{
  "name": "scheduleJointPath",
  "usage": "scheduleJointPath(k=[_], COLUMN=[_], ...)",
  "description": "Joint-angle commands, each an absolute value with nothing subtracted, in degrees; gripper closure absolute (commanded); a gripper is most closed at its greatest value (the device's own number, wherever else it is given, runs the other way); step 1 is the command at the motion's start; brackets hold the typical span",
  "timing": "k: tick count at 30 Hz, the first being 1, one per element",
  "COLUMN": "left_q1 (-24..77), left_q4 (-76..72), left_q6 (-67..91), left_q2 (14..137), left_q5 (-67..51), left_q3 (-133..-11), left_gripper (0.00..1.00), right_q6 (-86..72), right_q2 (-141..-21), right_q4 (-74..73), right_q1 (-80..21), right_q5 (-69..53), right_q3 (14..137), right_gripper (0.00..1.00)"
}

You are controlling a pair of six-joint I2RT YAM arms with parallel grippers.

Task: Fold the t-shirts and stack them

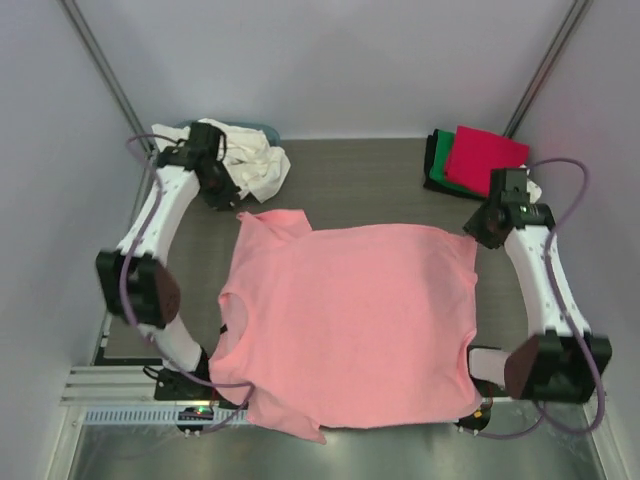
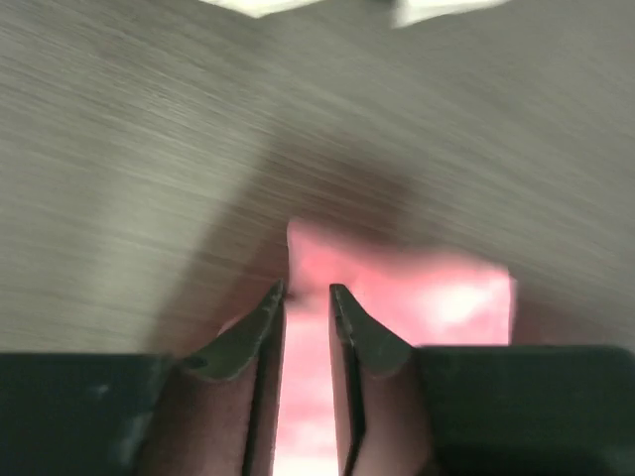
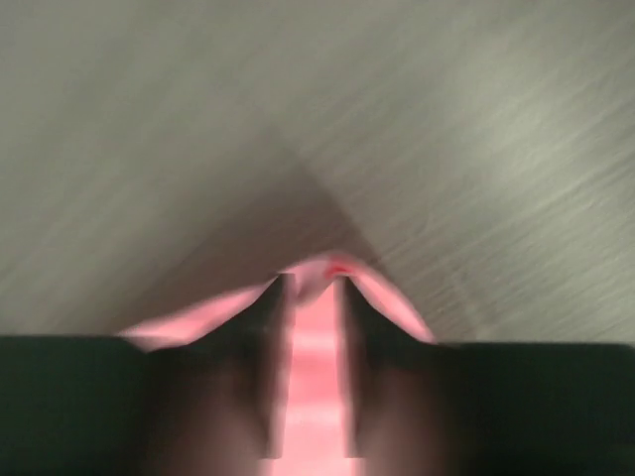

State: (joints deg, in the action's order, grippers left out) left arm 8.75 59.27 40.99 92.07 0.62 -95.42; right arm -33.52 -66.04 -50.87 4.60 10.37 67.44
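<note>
Brushed grey tabletop (image 1: 380, 170) bears a salmon t-shirt (image 1: 350, 320), left end effector (image 2: 306, 290) and right end effector (image 3: 313, 280) slightly parted.

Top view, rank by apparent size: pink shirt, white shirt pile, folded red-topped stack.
1. pink shirt: by far the largest, spread flat.
2-3. white shirt pile and folded stack: these look about alike. The left arm hides part of the pile, so I won't rank them.
</note>
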Motion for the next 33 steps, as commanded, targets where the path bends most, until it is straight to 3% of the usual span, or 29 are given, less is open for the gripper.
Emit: scheduleJointPath(k=[1, 2, 3, 4, 7, 13, 19, 25, 33], left_q1=[8.3, 8.4, 8.6, 8.9, 9.1, 9.7, 10.1, 10.6, 12.7], left_q4=[63.5, 65.7, 65.8, 65.4, 61.0, 55.0, 43.4, 32.8, 29.7], left_q6=[36.3, 36.0, 35.7, 35.6, 36.0, 35.9, 37.1, 38.3, 39.3], left_q2=[101.8, 103.8, 104.4, 104.2, 98.2, 87.3, 80.3, 84.2, 97.3], left_q5=[2.6, 2.9, 2.8, 3.0, 3.7, 3.5, 0.6, -4.4, -5.8], left_q3=[-101.4, -102.9, -103.7, -102.9, -96.8, -82.2, -67.3, -58.8, -62.5], left_gripper=[0.72, 0.63, 0.49, 0.43, 0.30, 0.30, 0.35, 0.37, 0.41], right_q6=[-30.8, -30.5, -29.8, -29.4, -28.0, -27.2, -27.3, -27.2, -26.5], right_q2=[-75.5, -76.7, -77.2, -76.4, -74.0, -65.8, -67.2, -75.9, -88.9], right_q4=[-43.1, -43.0, -43.0, -43.1, -43.1, -41.7, -36.7, -31.7, -28.9], right_q1=[4.6, 4.6, 4.6, 4.6, 4.6, 4.5, 4.2, 3.5, 0.8], right_q5=[10.5, 9.8, 9.7, 10.0, 9.7, 3.5, -7.8, -12.0, -11.2], right_q3=[69.0, 70.0, 70.7, 71.8, 72.1, 64.4, 54.3, 51.3, 53.9], right_gripper=[0.48, 0.33, 0.12, 0.01, 0.00, 0.00, 0.01, 0.03, 0.03])
